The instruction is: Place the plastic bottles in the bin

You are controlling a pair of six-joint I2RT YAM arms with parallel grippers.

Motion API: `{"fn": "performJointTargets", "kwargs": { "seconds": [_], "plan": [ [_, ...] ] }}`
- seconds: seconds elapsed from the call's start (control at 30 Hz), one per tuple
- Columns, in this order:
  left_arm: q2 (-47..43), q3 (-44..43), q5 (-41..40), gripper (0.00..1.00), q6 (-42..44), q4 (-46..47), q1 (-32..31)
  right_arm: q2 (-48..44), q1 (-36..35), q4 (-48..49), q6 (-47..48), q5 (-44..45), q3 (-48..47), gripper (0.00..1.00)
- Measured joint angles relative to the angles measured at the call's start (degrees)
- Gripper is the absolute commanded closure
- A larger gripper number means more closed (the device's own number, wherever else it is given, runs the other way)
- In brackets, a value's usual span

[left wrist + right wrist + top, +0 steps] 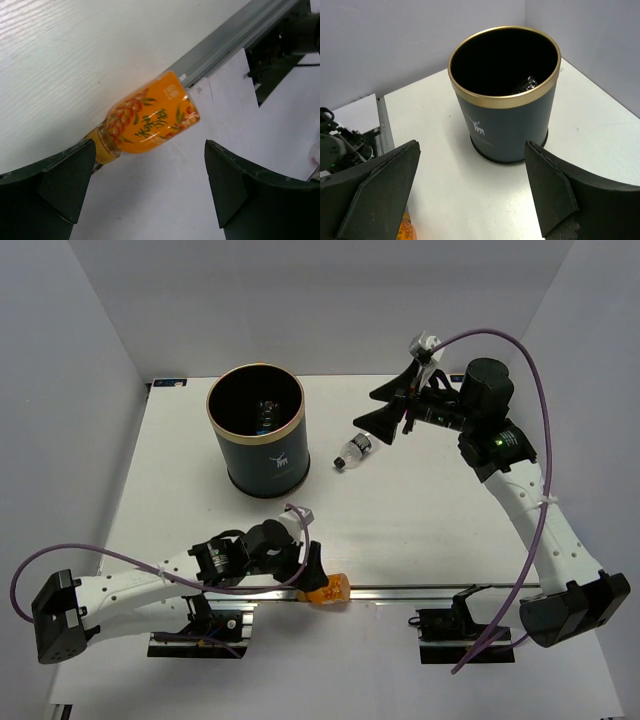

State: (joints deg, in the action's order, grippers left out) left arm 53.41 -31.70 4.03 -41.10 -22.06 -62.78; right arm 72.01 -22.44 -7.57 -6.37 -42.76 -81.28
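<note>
One stubby orange bottle (150, 117), fruit-printed, lying sideways

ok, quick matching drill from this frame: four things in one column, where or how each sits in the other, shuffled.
Things:
1. orange bottle
2. small clear bottle
3. bin
4. right gripper

States:
A. standing upright, gold rim up
B. open and empty, above the far right of the table
C. on its side at the near edge
D. on its side just right of the bin

Pairs: 1-C, 2-D, 3-A, 4-B
</note>
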Motion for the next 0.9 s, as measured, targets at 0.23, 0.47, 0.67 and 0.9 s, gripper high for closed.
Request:
{"fn": "performJointTargets", "kwargs": {
  "seconds": [0.23,0.47,0.67,0.9],
  "plan": [
    [3.7,-0.7,-9.1,0.02,3.4,1.6,-11.0,-0.9,0.3,-5.1,5.0,-3.8,0.1,0.11],
    [19.4,-5.9,-21.9,0.02,7.6,0.1,-18.2,-1.3,0.3,-7.7,8.8,-7.6,0.5,0.11],
    [29.2,-9.3,-30.3,0.02,13.6,1.7,-18.4,-1.3,0.3,-9.5,10.5,-8.6,0.6,0.11],
    [32.0,-10.2,-32.6,0.19,18.2,4.6,-18.4,-2.1,0.3,-10.1,11.3,-8.3,1.8,0.11]
  ]
}}
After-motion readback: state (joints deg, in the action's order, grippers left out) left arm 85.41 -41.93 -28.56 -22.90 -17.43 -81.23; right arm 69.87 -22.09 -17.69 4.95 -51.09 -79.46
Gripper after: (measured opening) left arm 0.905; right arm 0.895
